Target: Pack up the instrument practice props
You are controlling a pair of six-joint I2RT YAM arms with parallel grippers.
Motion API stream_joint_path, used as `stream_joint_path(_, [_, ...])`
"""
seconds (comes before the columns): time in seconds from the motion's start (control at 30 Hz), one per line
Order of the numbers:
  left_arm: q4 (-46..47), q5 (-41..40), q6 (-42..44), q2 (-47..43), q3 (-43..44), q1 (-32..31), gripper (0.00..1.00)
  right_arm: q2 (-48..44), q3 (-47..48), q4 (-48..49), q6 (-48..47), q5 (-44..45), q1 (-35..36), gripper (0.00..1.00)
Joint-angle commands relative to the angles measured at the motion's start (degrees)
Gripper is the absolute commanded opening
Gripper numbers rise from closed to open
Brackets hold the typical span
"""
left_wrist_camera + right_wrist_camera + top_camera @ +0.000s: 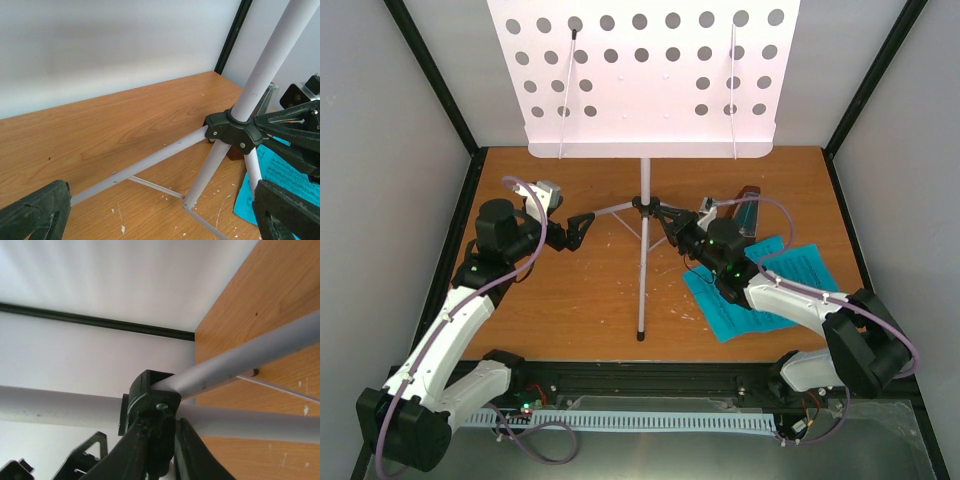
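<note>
The silvery music stand stands mid-table, its perforated desk (645, 75) high at the back and its black tripod hub (645, 206) low on the pole. My right gripper (668, 222) is shut on that hub (150, 390), with its fingers (192, 450) clamped on the black bracket. My left gripper (582, 228) is open just left of the hub, straddling the stand's left leg (150, 162) without touching it. Cyan sheet-music pages (790, 275) lie flat under my right arm. The brown metronome (745, 212) with its clear front stands behind them.
The stand's front leg (640, 290) runs toward the near edge. Grey walls with black frame posts (860, 90) close in the wooden table (570, 300) on three sides. White flecks mark the wood near the stand's legs.
</note>
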Motion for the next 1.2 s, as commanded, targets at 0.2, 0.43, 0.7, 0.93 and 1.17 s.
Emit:
stream_joint_path(0.2, [-0.6, 0.3, -0.6, 0.2, 1.1, -0.3, 0.99, 1.6, 0.0, 2.9, -10.6, -1.5, -0.1, 0.03])
stream_joint_path(0.43, [-0.6, 0.8, -0.6, 0.2, 1.2, -0.3, 0.99, -0.8, -1.4, 0.6, -38.8, -4.5, 0.0, 0.03])
stream_joint_path(0.7, [-0.6, 1.3, -0.7, 0.0, 1.2, -0.3, 0.99, -4.4, -1.4, -6.8, -75.5, -3.3, 0.1, 0.03])
stream_joint_path(0.93, [-0.7, 1.0, -0.6, 0.3, 1.1, -0.3, 0.99, -2.5, 2.8, -15.2, -101.5, -4.2, 0.1, 0.03])
stream_joint_path(1.17, [-0.6, 1.1, -0.5, 0.6, 1.1, -0.3, 1.00, -3.9, 3.4, -16.5, -110.0, -2.2, 0.1, 0.22])
